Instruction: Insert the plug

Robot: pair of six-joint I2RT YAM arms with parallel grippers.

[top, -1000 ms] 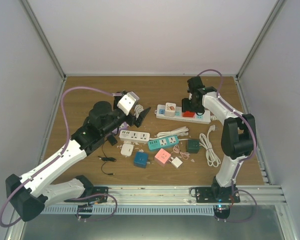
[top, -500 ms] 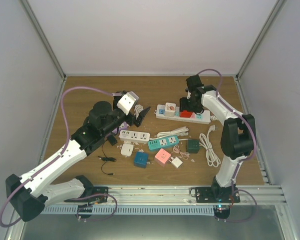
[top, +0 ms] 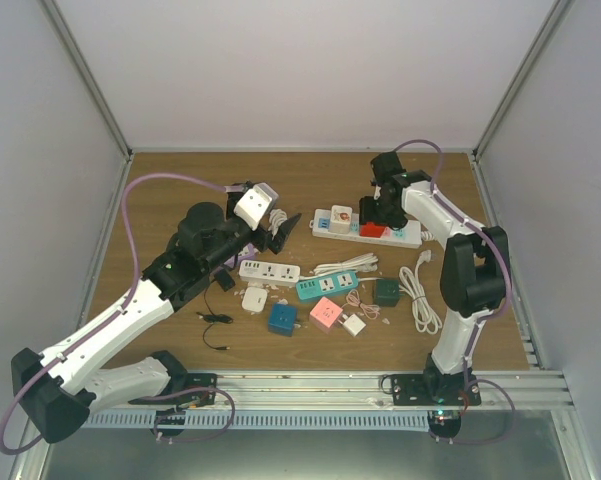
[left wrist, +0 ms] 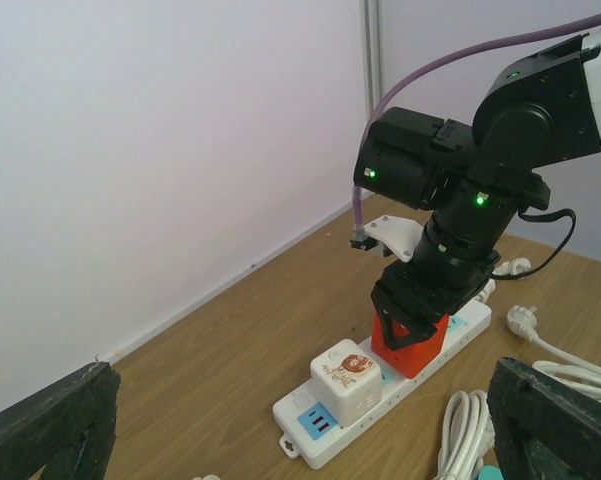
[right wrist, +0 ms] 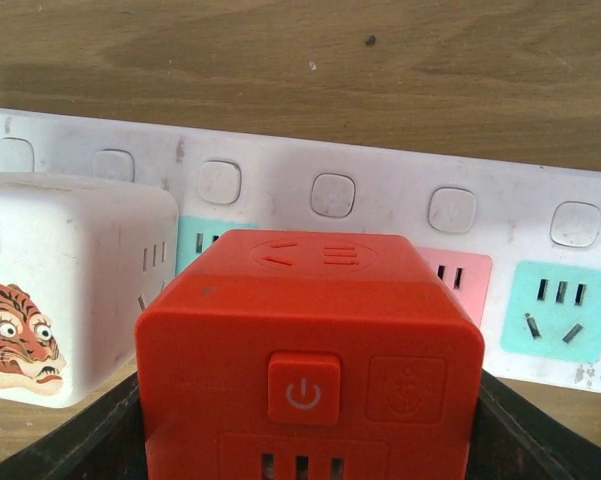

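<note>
In the overhead view the right pincer [top: 377, 216] sits in the upper right of centre, clamped down from above on the red cube plug [top: 377, 229]. The plug stands on the long white power strip [top: 404, 236], which lies aslant on the wooden tabletop [top: 180, 185]. In the right wrist view the red cube plug [right wrist: 310, 350] fills the lower middle of the frame. A dark finger [right wrist: 100, 440] presses in at each lower corner, and the strip [right wrist: 380, 195] runs across behind it. In the left wrist view the cube's base meets the top of the strip, though whether its prongs are fully seated cannot be told. Just beside it, toward the strip's left end in the overhead view, a white cube with a tiger picture [top: 341, 215] also stands on the strip, close to the red one with a narrow gap. The left pincer [top: 283, 233] hangs left of centre with its jaws wide apart and gripping nothing, aimed toward the strip. Lower in the middle of the frame lie a short white strip [top: 269, 271], a teal strip [top: 327, 285], a blue cube [top: 282, 318], a pink cube [top: 326, 313], a dark green cube [top: 387, 291] and a coiled white cord [top: 417, 295].
</note>
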